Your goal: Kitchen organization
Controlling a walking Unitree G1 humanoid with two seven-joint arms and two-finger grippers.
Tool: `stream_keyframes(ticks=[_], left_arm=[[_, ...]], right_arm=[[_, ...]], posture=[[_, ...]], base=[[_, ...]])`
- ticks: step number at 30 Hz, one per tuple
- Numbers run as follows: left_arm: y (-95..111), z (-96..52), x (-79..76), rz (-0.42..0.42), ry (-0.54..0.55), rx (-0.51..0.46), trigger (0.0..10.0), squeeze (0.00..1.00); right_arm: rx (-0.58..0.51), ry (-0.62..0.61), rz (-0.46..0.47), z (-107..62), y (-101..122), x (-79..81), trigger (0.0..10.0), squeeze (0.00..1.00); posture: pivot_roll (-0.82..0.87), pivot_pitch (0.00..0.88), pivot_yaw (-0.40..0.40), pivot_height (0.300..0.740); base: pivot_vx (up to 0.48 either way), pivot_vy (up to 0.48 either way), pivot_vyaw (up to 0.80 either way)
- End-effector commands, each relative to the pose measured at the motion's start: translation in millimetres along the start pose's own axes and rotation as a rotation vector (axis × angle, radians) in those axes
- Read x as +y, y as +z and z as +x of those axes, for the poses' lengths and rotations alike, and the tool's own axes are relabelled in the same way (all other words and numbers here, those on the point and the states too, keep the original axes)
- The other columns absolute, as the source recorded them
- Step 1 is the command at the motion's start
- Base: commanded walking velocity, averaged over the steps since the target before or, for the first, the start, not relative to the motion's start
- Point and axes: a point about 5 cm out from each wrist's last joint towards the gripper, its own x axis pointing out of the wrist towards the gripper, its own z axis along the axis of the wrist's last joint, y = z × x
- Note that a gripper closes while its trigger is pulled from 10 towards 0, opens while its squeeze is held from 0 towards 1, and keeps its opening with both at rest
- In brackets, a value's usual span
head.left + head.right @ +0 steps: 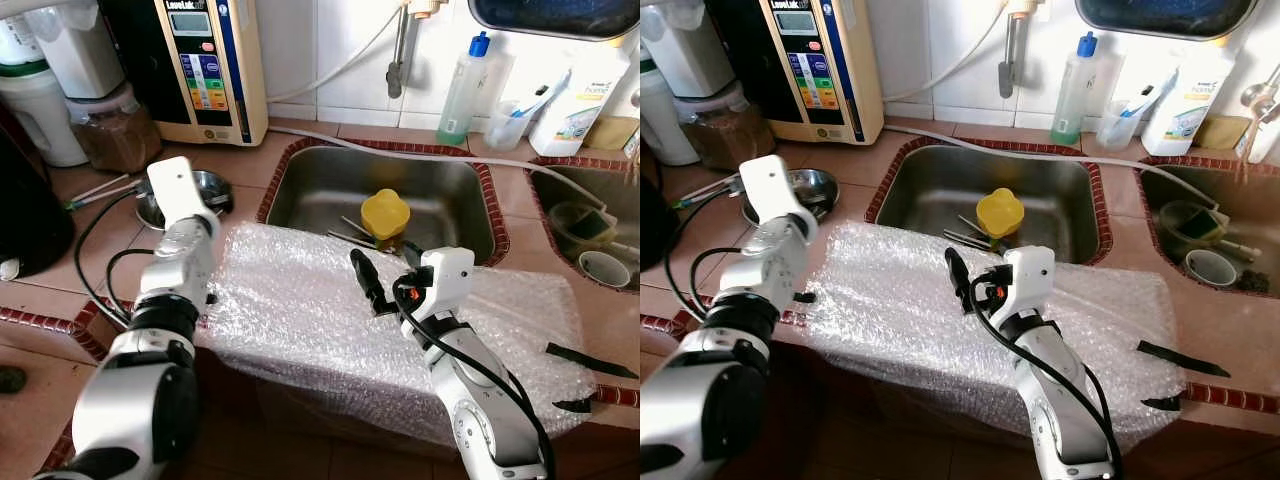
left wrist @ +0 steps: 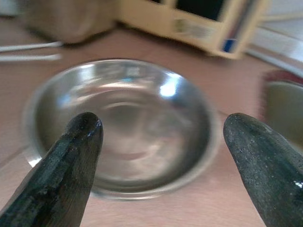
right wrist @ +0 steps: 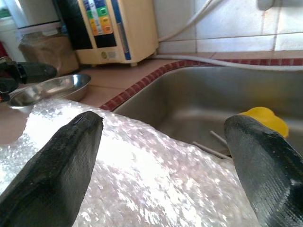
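**Robot at a kitchen counter, both grippers spread wide and holding nothing**

A terracotta-tiled counter (image 1: 300, 165) runs across the scene, with a steel sink (image 1: 330, 190) set into its far middle. Nearer than the sink, a big sheet of bubble wrap (image 1: 290, 300) covers the counter and hangs over the near edge.

On the far left stands a tall cream water-purifier unit (image 1: 205, 65) against the white tiled wall, with a jar of brown contents (image 1: 115, 130) to its left.

The robot's left arm reaches forward on the left side. Its left gripper (image 2: 163, 142) hovers just above a shallow steel bowl (image 1: 205, 185) that sits on the counter left of the sink — the two black fingers (image 2: 71, 161) are spread wide apart, but less far than the bowl is wide, and grip nothing.

The right arm rises over the middle of the bubble wrap. The right gripper (image 3: 163, 142) points toward the sink, its fingers also wide apart and empty, just above the wrap.

Inside the sink lies a yellow lid-like object (image 1: 385, 213) with a few thin utensils (image 1: 350, 232) beside it.

Along the far wall, right of the tap — a clear bottle of green liquid with a blue cap (image 1: 467, 90) and a white bottle (image 1: 580, 95). At the far right, a second basin holds a small cup (image 1: 605, 268).
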Motion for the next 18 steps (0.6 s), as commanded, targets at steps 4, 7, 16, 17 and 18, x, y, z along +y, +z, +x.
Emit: stream_keyframes(ticks=[4,7,16,17,18], left_arm=[[4.1,2.8,10.6,-0.017,0.071,0.003,10.0,0.00],[0.3,3.9,21.6,-0.027,0.106,0.015,10.0,0.00],[4.9,6.9,23.8,-0.089,0.131,0.044,10.0,0.00],[6.2,7.4,23.4,-0.097,0.131,0.047,10.0,0.00],[6.8,7.6,23.7,-0.098,0.134,0.046,10.0,0.00]], right_arm=[[-0.008,0.004,-0.010,0.7,7.3,-0.7,10.0,0.00],[-0.007,0.003,-0.009,0.6,9.0,-0.2,10.0,0.00],[-0.002,0.002,-0.011,-0.5,8.9,4.2,10.0,0.00],[-0.001,0.005,-0.013,-0.4,9.0,5.4,10.0,0.00],[-0.001,0.005,-0.013,-0.6,8.9,5.6,10.0,0.00]], posture=[[-0.02,0.000,0.064,0.740],[-0.03,0.000,0.071,0.740],[-0.04,0.000,0.085,0.740],[-0.05,0.000,0.087,0.740],[-0.05,0.000,0.087,0.740]], base=[[0.000,0.000,0.00],[0.000,0.000,0.00],[0.000,0.000,0.00],[0.000,0.000,0.00],[0.000,0.000,0.00]])
